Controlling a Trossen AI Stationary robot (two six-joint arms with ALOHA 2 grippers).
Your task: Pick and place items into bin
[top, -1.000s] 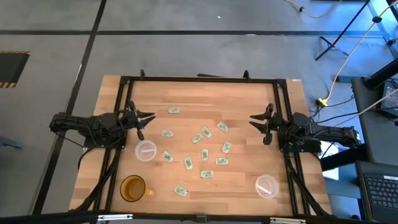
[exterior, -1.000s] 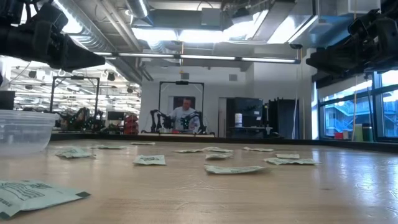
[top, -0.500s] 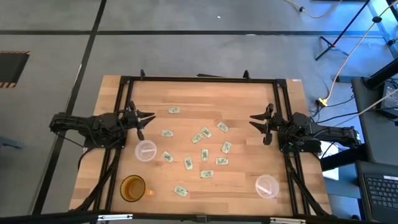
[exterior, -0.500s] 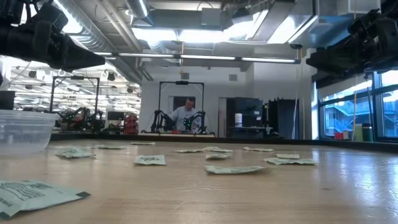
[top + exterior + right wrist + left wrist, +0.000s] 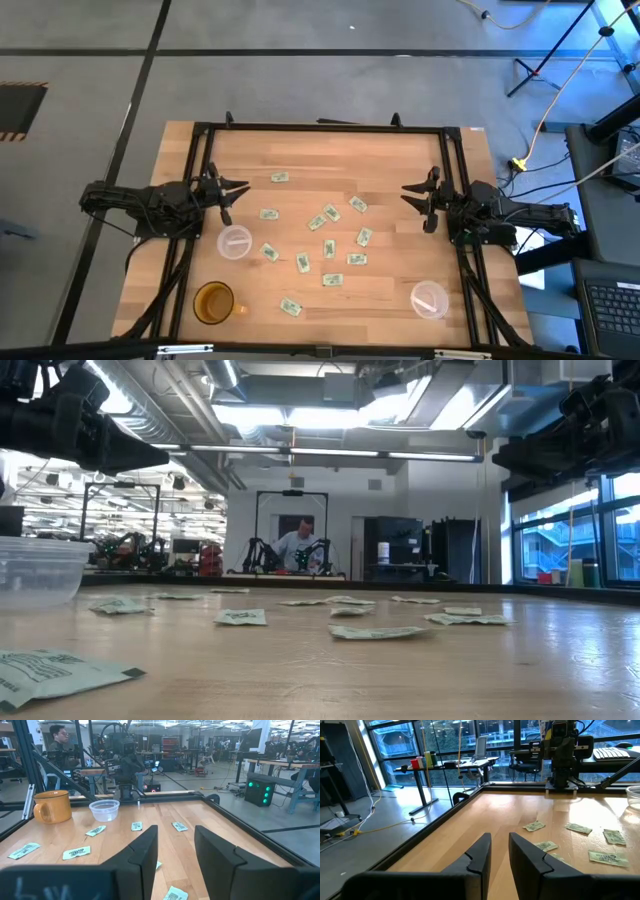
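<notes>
With our left gripper [image 5: 234, 187] and right gripper [image 5: 412, 190] both parted, empty and raised at the table's [image 5: 300, 145] sides, we judge it best to descend squarely over one flat packet [image 5: 330, 211] in the scattered middle, pinching its edges low.

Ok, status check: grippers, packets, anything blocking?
Left gripper and right gripper open, empty, at opposite table edges. Packets scattered mid-table, none picked. Clear cups and yellow mug stand off to the sides; nothing blocking.
</notes>
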